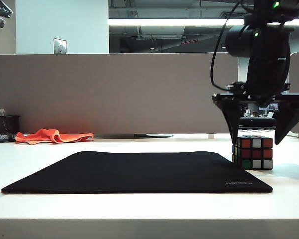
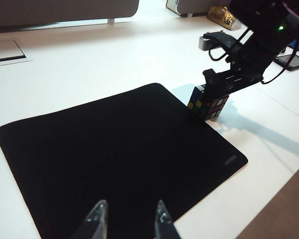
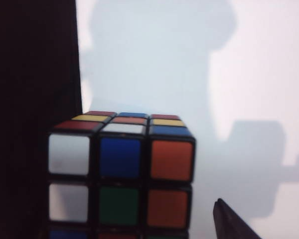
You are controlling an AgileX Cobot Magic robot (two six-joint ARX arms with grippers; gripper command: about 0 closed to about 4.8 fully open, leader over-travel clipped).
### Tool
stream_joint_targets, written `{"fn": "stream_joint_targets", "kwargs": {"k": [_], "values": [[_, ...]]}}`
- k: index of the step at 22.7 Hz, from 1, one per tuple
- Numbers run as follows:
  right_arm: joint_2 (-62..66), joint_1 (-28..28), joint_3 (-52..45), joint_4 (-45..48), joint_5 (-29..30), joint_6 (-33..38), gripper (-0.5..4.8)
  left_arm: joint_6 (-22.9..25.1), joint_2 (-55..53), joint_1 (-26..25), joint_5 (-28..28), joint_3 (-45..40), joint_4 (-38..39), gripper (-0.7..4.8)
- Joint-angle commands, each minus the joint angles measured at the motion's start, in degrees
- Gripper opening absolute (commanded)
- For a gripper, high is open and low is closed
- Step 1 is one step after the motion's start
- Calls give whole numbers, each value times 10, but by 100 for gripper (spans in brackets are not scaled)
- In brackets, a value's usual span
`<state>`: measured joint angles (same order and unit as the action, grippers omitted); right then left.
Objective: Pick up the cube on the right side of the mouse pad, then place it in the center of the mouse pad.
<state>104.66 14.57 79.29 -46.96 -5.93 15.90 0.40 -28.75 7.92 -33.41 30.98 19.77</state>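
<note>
The left pincer idles with jaws apart above the near edge of the mouse pad, holding nothing and leaving the work zone free. Farther back, the puzzle cube rests on the bench against the pad's right edge back from the lettered corner. The right pincer hangs directly above it, jaws spread wide to straddle the cube, not yet gripping.

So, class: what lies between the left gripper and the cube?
In the left wrist view, only the bare black mouse pad stretches from the slightly open left gripper to the cube, which the open right gripper straddles.
</note>
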Motion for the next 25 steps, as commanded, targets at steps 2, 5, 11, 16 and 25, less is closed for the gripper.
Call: {"fn": "stream_joint_targets", "kwargs": {"k": [2, 5, 11, 16, 25], "values": [[8, 0, 2, 17, 12, 7, 479, 2, 1, 0, -3, 3, 0, 121], [8, 0, 2, 27, 21, 8, 479, 2, 1, 0, -3, 4, 1, 121], [8, 0, 2, 35, 31, 8, 414, 2, 1, 0, -3, 3, 12, 121], [8, 0, 2, 35, 31, 8, 301, 2, 1, 0, -3, 3, 12, 121], [-1, 0, 2, 30, 13, -14, 291, 2, 1, 0, -3, 4, 12, 121]]}}
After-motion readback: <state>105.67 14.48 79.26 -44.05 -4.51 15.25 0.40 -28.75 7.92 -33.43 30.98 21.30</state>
